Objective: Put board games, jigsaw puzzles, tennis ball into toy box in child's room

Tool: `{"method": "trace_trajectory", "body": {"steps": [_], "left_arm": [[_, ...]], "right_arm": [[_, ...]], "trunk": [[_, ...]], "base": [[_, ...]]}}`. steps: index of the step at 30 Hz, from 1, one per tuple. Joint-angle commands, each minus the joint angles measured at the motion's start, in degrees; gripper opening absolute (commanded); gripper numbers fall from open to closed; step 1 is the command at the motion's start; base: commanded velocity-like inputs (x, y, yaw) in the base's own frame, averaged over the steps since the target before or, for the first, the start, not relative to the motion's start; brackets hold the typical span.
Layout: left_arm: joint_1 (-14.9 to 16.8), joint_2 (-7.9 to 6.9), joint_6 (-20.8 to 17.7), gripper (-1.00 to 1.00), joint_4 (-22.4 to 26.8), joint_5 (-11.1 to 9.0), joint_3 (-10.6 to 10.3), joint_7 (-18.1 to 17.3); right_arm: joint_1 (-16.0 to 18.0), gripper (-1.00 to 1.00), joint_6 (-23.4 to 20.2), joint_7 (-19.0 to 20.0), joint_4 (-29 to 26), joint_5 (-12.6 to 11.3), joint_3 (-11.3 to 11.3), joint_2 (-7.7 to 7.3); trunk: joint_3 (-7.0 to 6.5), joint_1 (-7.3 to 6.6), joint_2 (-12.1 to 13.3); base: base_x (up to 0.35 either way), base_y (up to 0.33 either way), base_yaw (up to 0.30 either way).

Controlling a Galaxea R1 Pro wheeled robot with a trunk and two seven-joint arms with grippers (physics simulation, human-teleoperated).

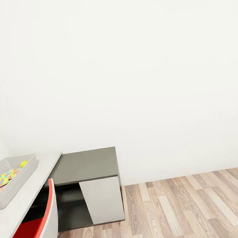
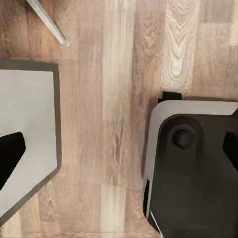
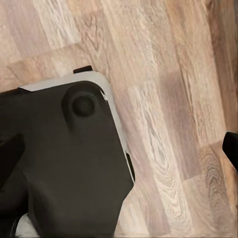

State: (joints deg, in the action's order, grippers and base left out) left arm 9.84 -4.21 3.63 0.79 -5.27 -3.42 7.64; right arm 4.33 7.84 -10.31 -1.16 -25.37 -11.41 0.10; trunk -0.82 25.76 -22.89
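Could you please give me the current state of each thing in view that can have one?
toy box: open-topped, on the light grey desk top, holding toys
jigsaw puzzle: lying inside the toy box
tennis ball: inside the toy box, at its far end
red chair: upright beside the desk

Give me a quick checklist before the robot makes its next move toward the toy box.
1. Toy box on the light grey desk top: ok.
2. Tennis ball inside the box: ok.
3. Puzzle sheets inside the box: ok.
4. Board games in the box: cannot tell, box partly cut off.
5. Red chair standing close by the desk: not ok, may block approach.
6. Either tool carrying something: no.
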Motion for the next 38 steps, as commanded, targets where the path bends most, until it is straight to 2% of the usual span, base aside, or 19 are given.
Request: {"method": "trace_trajectory", "body": {"steps": [1, 5, 8, 13, 16, 20, 30, 38], "left_arm": [[-1.5, -0.03, 1.1, 1.00, -0.1, -0.3, -0.4, 0.2], [-5.7, -0.08, 3.5, 1.00, -0.1, -0.1, -0.5, 0.4], [-7.4, -0.13, 5.3, 1.00, -0.1, 0.0, -0.5, 0.5], [-10.0, -0.18, 7.3, 1.00, -0.1, 0.0, -0.5, 0.6], [-10.3, -0.18, 7.4, 1.00, -0.1, -0.2, -0.4, 0.6], [-10.4, -0.19, 7.1, 1.00, 0.0, -0.1, -0.1, 0.5], [-10.1, 1.98, 7.3, 1.00, 4.9, -0.2, 0.4, 0.4], [-10.1, 2.04, 7.3, 1.00, 5.2, -0.1, 0.3, 0.4]], "right_arm": [[-0.4, 1.00, 0.2, -0.1, 0.1, -0.5, -0.5, -0.14], [-1.0, 1.00, 0.3, -0.1, 0.2, -0.4, -0.5, -0.40], [-1.1, 1.00, 0.4, -0.1, 0.2, -0.4, -0.5, -0.57], [-1.2, 1.00, 0.4, -0.1, 0.0, -0.3, -0.6, -2.59], [-1.2, 1.00, 0.4, -0.1, 0.0, -0.3, -0.6, -3.09], [-1.2, 1.00, 0.3, -0.1, 0.0, -0.4, -0.6, -2.69], [-1.2, 1.00, 0.4, 0.0, 0.0, -0.8, -0.3, -2.25], [-1.2, 1.00, 0.4, 0.0, 0.1, -0.8, -0.3, -2.26]], "trunk": [[0.00, 0.03, 0.0], [0.00, 0.03, 0.0], [0.00, 0.03, 0.0], [0.00, 0.03, 0.0], [0.00, 0.03, 0.0], [0.00, 0.03, 0.0], [0.00, 0.03, 0.0], [0.00, 0.03, 0.0]], "base": [[0.000, 0.000, 0.000], [0.000, 0.000, 0.000], [0.000, 0.000, 0.000], [0.000, 0.000, 0.000], [0.000, 0.000, 0.000], [0.000, 0.000, 0.000], [0.000, 0.000, 0.000], [0.000, 0.000, 0.000]]}}
